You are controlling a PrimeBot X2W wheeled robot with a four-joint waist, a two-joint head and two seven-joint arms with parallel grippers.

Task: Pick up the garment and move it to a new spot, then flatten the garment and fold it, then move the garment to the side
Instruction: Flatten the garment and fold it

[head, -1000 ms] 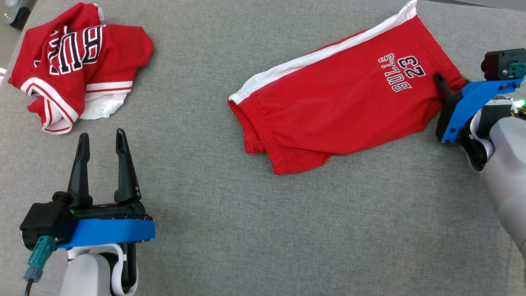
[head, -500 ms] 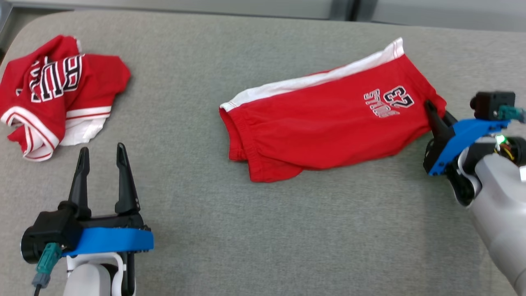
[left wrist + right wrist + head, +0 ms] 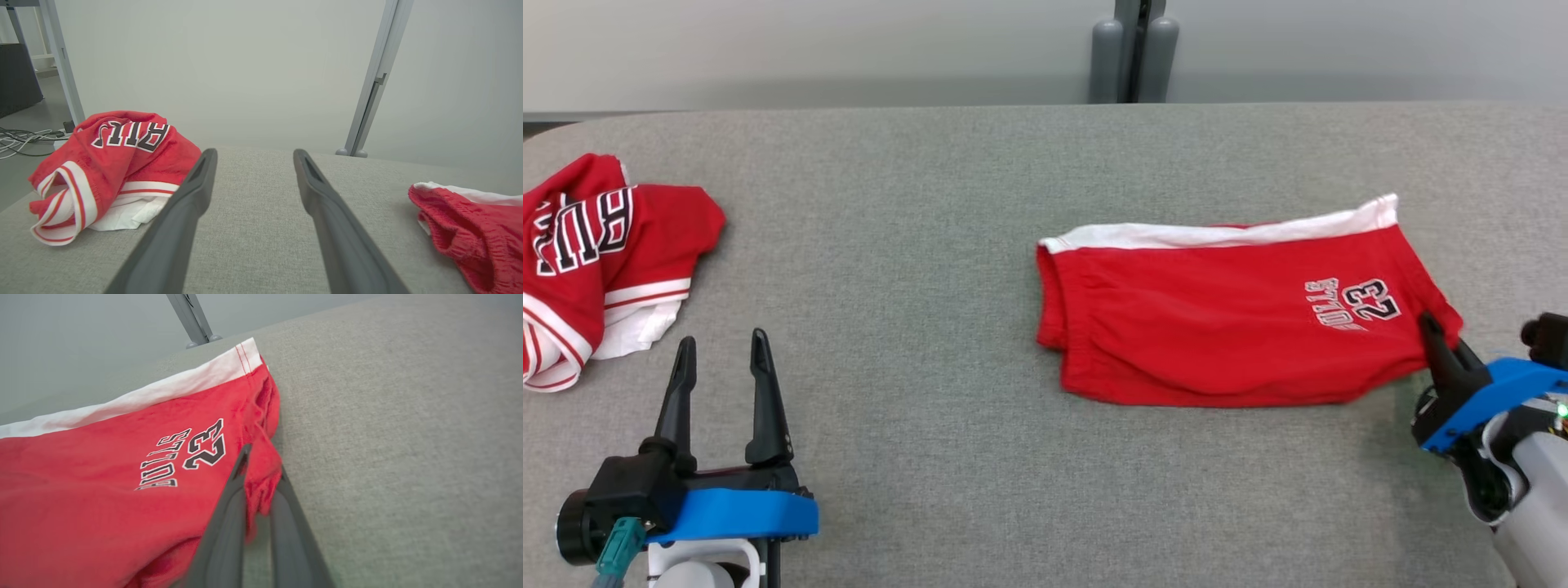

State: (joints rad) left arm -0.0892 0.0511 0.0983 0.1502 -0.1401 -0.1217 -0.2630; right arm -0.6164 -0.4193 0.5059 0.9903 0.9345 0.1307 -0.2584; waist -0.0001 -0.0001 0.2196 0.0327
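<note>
- The red shorts (image 3: 1225, 327) lie flat on the gray table (image 3: 931, 245), with a white stripe along their far edge; their underside is hidden.
- The right gripper (image 3: 261, 465) is clamped on the shorts' hem corner beside the "23" print, and bunched cloth is pinched between its fingers.
- The left gripper (image 3: 723, 336), well left of the shorts, is spread wide and empty.
- A crumpled red jersey (image 3: 596, 245), farther left of the shorts, is cut off by the head view's edge, so its lettering is only partly legible.
</note>
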